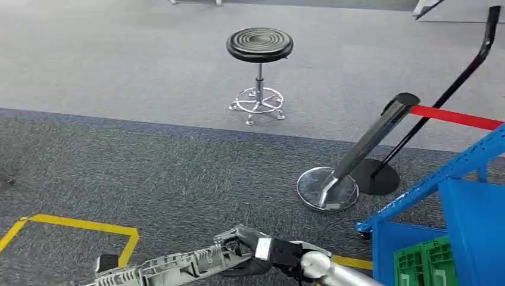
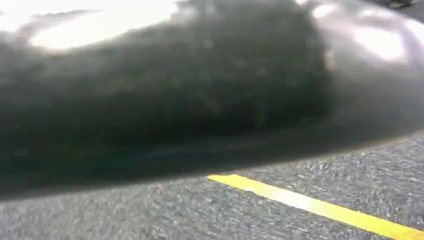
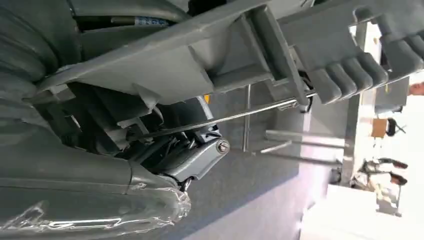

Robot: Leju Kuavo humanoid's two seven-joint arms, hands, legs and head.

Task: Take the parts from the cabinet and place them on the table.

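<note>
Grey carpet (image 1: pixel 149 161) with a stool (image 1: pixel 259 65) is faced; no table is seen. A long grey part (image 1: pixel 172 267) is held in the right hand (image 1: pixel 253 253). Left hand's state cannot be told. Placement is judged pending.

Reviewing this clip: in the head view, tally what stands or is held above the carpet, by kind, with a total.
Black round stool: 1
Barrier posts, chrome-based post and black post: 2
Blue cabinet: 1
Green crates: 2
Grey plastic part held in the right hand: 1
Total: 7
</note>
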